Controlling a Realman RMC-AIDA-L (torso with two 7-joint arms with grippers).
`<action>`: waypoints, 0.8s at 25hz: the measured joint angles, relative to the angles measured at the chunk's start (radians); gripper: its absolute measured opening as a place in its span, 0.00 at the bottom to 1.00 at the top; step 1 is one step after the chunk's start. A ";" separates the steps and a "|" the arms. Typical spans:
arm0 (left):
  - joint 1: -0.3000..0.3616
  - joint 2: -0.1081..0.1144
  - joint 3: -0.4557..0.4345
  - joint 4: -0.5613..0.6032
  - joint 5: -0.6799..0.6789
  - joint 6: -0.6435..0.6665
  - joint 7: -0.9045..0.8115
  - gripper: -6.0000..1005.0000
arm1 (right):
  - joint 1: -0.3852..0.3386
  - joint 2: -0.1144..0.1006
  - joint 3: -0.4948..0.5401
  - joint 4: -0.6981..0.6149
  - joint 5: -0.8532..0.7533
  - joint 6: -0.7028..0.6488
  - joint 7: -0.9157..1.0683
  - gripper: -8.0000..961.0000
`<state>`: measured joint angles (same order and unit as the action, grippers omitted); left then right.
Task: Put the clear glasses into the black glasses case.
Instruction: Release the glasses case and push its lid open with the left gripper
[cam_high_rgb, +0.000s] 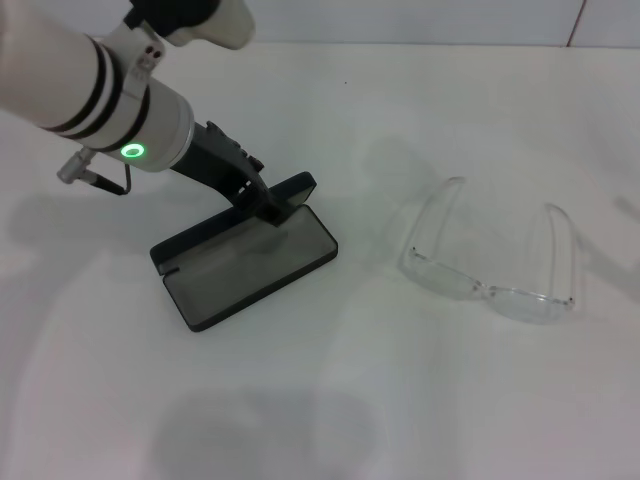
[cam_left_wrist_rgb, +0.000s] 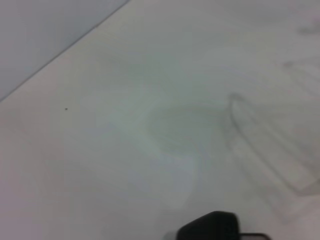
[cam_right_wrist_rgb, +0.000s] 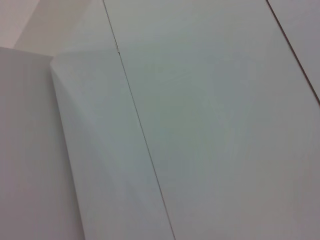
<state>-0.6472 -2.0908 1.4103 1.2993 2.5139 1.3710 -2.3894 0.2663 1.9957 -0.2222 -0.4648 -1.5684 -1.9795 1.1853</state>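
The black glasses case lies open left of centre on the white table, grey lining up, with its lid standing along the far edge. My left gripper reaches down from the upper left and is open at the top edge of that lid. The clear glasses rest on the table to the right of the case, arms unfolded and pointing away from me. In the left wrist view the clear glasses show only as a faint outline, and a black corner pokes in at the edge. The right gripper is out of view.
The white table stretches around both objects, with a gap between case and glasses. The left arm's white forearm with a green light crosses the upper left. The right wrist view shows only pale panels.
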 joint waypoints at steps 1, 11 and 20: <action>-0.003 0.000 0.009 -0.002 0.013 -0.006 -0.007 0.70 | 0.001 0.000 0.000 0.000 0.000 0.000 -0.001 0.89; -0.009 0.000 0.029 -0.025 0.123 -0.012 -0.039 0.70 | 0.047 -0.005 0.002 0.000 0.002 0.008 -0.001 0.89; -0.038 0.002 0.048 -0.040 0.137 0.060 -0.050 0.69 | 0.084 -0.008 0.001 0.000 0.002 0.052 -0.002 0.89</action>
<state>-0.6854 -2.0889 1.4588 1.2591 2.6509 1.4311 -2.4394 0.3505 1.9880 -0.2212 -0.4648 -1.5660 -1.9273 1.1831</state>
